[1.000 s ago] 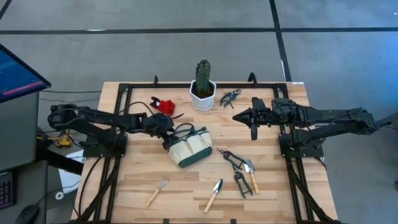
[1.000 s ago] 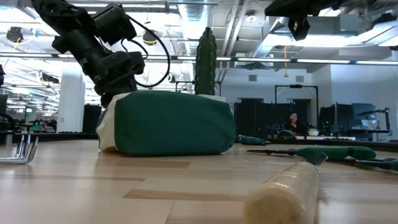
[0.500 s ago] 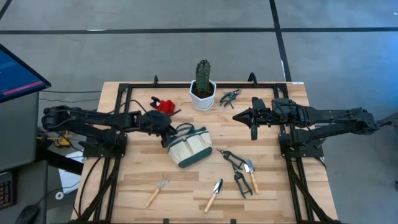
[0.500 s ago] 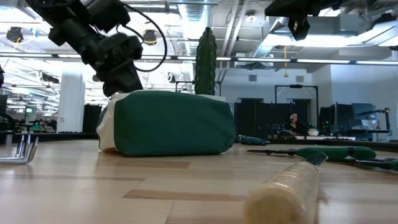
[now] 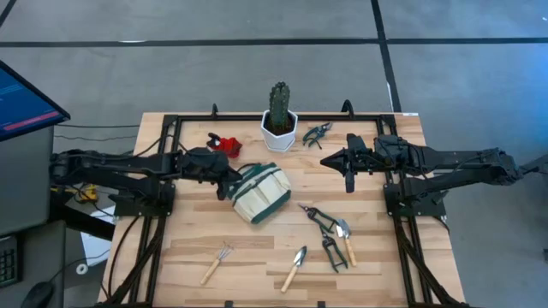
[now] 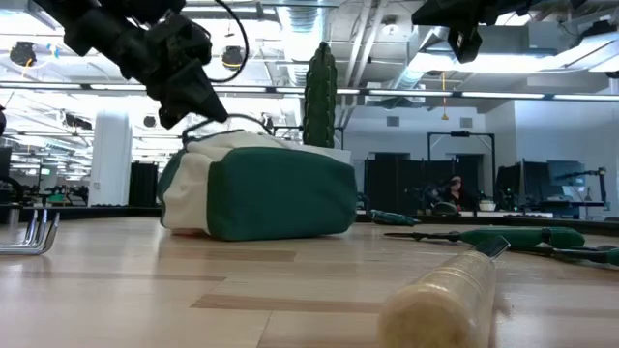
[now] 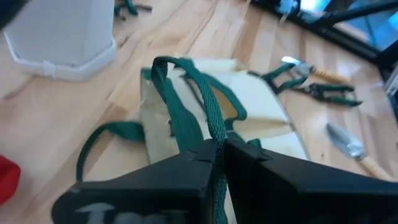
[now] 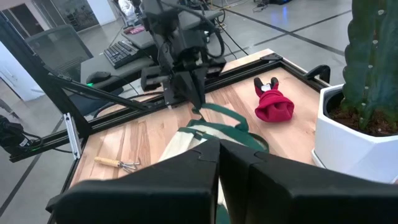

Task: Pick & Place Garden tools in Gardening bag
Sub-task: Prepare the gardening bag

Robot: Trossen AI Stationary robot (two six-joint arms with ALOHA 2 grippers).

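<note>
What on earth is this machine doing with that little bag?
The left pincer is shut on a green loop handle of the gardening bag and lifts that side, so the bag tilts on the table. The right pincer hangs in the air over the table, shut and holding nothing. The garden tools lie outside the bag: a fork, trowels and shears on the wood.

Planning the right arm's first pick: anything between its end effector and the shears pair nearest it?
Nothing visible. The right end effector hangs above bare table; the shears lie open on the table, not directly under it, bag and cactus off to the side.
</note>
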